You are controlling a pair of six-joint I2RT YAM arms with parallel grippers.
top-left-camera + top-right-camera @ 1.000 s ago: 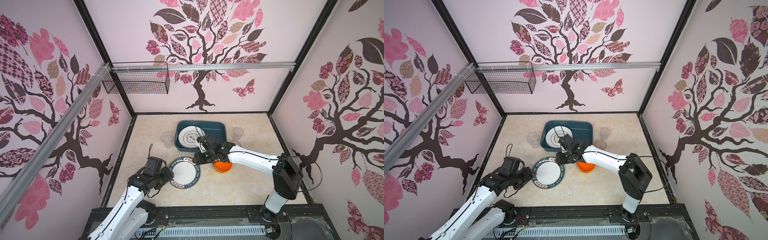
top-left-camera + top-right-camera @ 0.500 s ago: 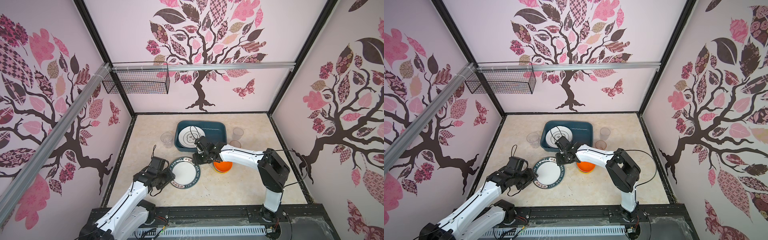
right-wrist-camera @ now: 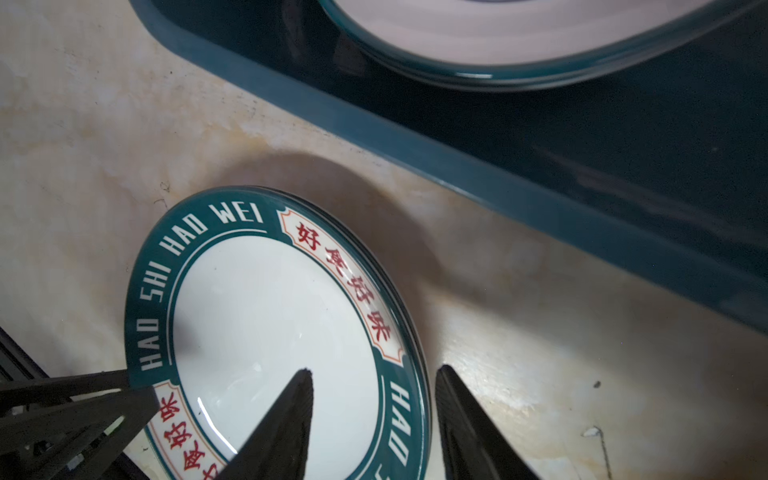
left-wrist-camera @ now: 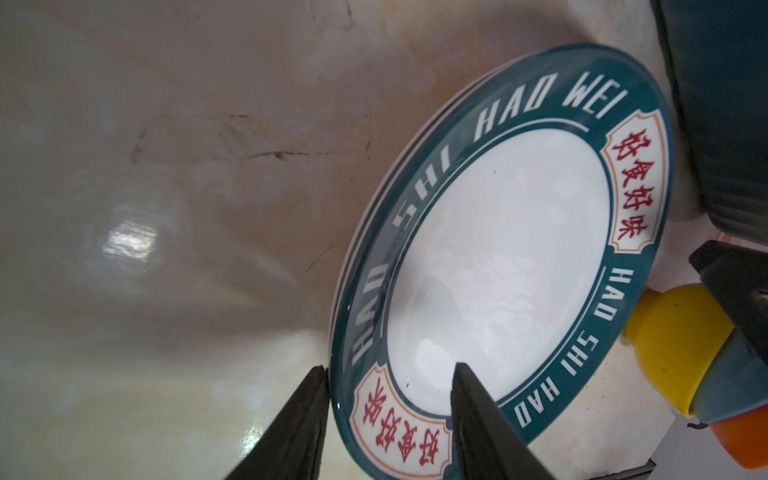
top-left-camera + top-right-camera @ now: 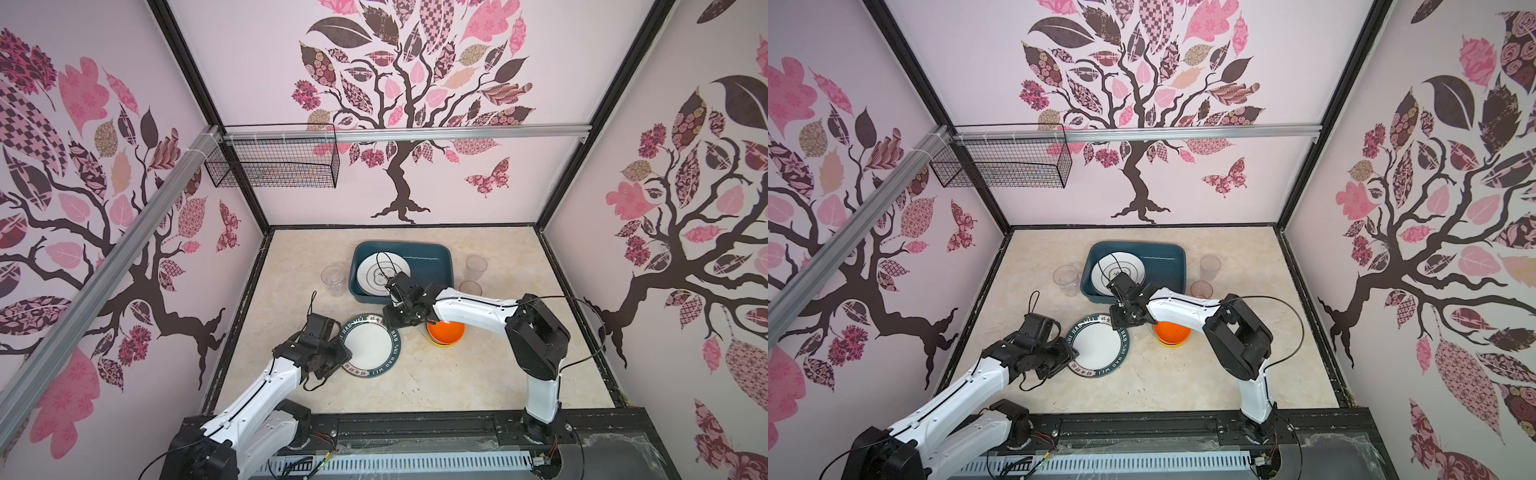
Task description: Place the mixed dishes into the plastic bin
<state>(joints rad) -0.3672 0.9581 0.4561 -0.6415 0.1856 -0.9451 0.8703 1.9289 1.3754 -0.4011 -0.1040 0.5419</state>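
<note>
Okay, early days: one binned plate (image 5: 380, 272) lies in the plastic bin (image 5: 440, 250). A clear cup (image 5: 333, 279), the table plate (image 5: 368, 345), the bowl stack (image 5: 445, 331), a pinkish cup (image 5: 470, 287) and a second cup (image 5: 476, 266) are all left out. My left gripper (image 4: 388, 368) is half open, table plate's rim between its jaws, nothing clamped. My right gripper (image 3: 374, 370) is half open too, straddling the opposite rim, with the bin just beyond.
</note>
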